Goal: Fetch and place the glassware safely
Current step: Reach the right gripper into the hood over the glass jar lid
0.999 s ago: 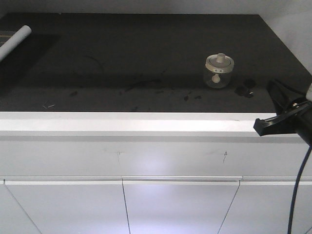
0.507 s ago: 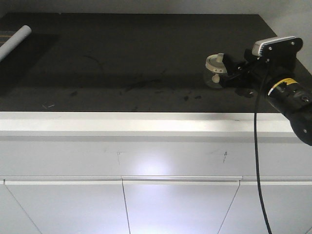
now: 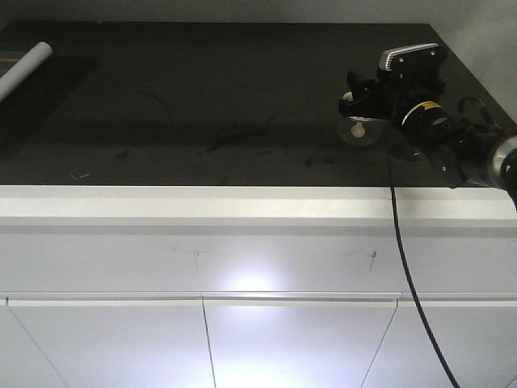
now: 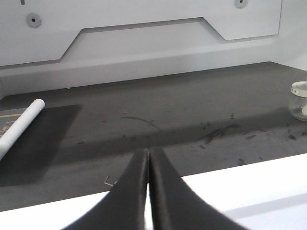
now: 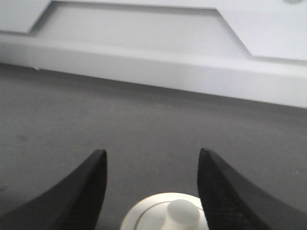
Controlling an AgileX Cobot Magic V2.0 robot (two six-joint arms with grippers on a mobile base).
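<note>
The glass jar (image 3: 359,132) with an off-white knobbed lid stands on the dark countertop (image 3: 202,97) at the right. My right gripper (image 3: 360,97) is open and reaches over the jar from the right, hiding most of the lid. In the right wrist view the lid (image 5: 165,215) sits low between the two spread black fingers, closer to the right one, with my right gripper (image 5: 151,155) open around it and not touching it. My left gripper (image 4: 147,151) is shut and empty over the counter's front edge, far left of the jar (image 4: 300,100).
A white tube (image 3: 28,63) lies at the far left of the counter, also in the left wrist view (image 4: 21,125). Dark smudges and a small bent staple (image 3: 79,173) mark the surface. A white ledge (image 3: 242,206) and cabinet doors run below the front edge.
My right arm has come from the counter's lower right edge and moved left to the jar. Its open jaws now straddle the lid. The jar has not moved.
</note>
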